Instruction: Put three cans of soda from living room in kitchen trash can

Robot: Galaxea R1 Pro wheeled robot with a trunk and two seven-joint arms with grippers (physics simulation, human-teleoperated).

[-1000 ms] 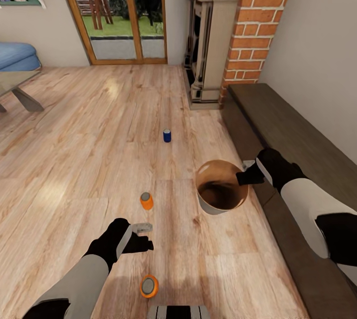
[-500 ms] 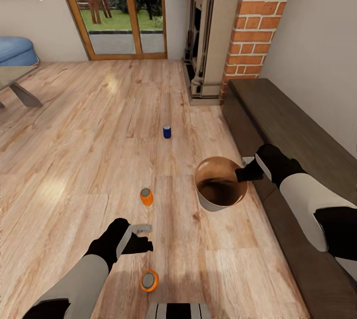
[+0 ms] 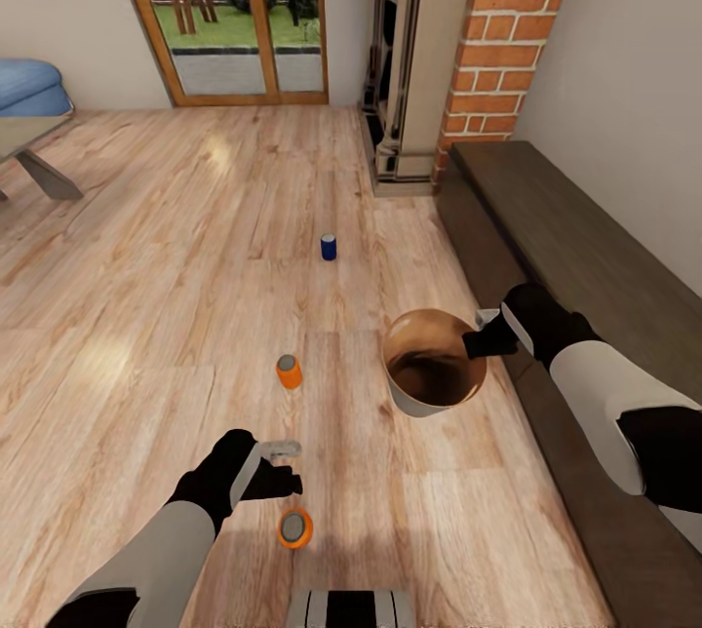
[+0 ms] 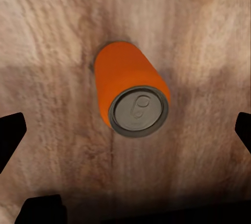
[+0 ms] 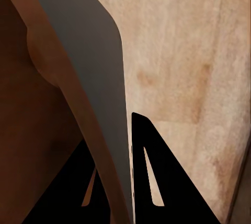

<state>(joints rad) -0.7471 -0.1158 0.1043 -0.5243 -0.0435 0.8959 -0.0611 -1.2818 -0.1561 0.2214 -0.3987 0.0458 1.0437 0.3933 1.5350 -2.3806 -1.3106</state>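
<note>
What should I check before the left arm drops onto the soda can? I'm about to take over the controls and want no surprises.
1. Left pincer open: ok, its fingertips sit wide apart at the edges of the left wrist view.
2. Nearest orange can between the fingers: ok, roughly centred, standing upright on the wood floor.
3. Right pincer gripping the trash can: ok, its fingers pinch the bin wall.
4. Bin ready to receive: ok, mouth up; no can visible inside.
5. Other cans accounted for: ok, second orange can and blue can stand farther ahead.
6. Height above the can: cannot tell.
</note>
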